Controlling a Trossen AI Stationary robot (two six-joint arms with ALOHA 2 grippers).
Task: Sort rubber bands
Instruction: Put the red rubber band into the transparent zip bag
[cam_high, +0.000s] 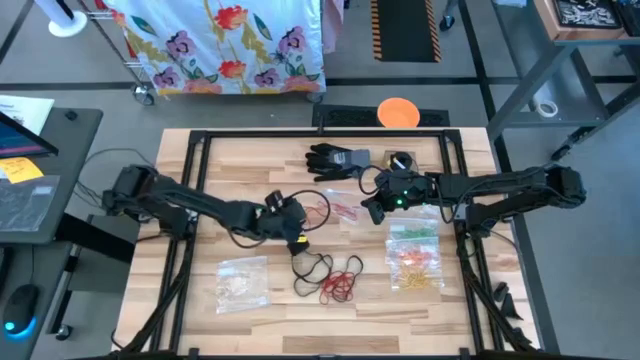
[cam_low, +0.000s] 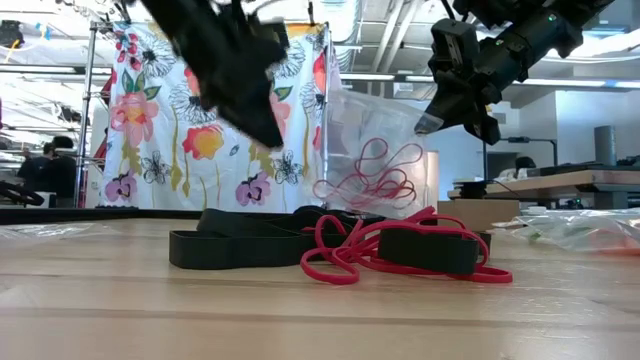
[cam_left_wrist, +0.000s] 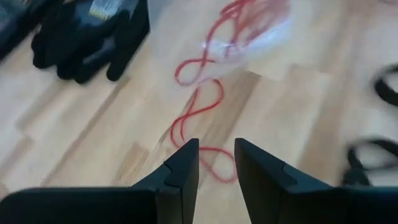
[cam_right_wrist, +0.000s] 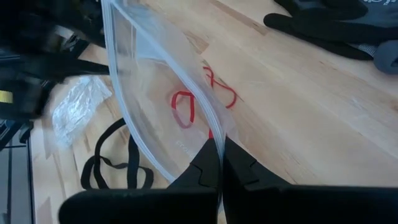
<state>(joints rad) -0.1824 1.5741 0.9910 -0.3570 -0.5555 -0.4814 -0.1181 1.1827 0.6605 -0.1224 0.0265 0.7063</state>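
My right gripper is shut on a clear plastic bag with red rubber bands inside; the bag hangs upright at mid-table in the low view. A few red rubber bands stick out of the bag's mouth above the wood. My left gripper hovers open just above them, left of the bag, with nothing between its fingers. A loose heap of black rubber bands and red rubber bands lies nearer the front edge. My right gripper pinches the clear bag's rim between its two shut fingers, slanting down from the table's right side. The rim rises away from the fingers, holding the bag's mouth up, while the rest of the bag hangs down from the gripper.
A black glove lies at the far middle. One clear bag with pale bands lies at the front left. Another with green and orange bands lies at the front right. An orange disc sits beyond the far edge.
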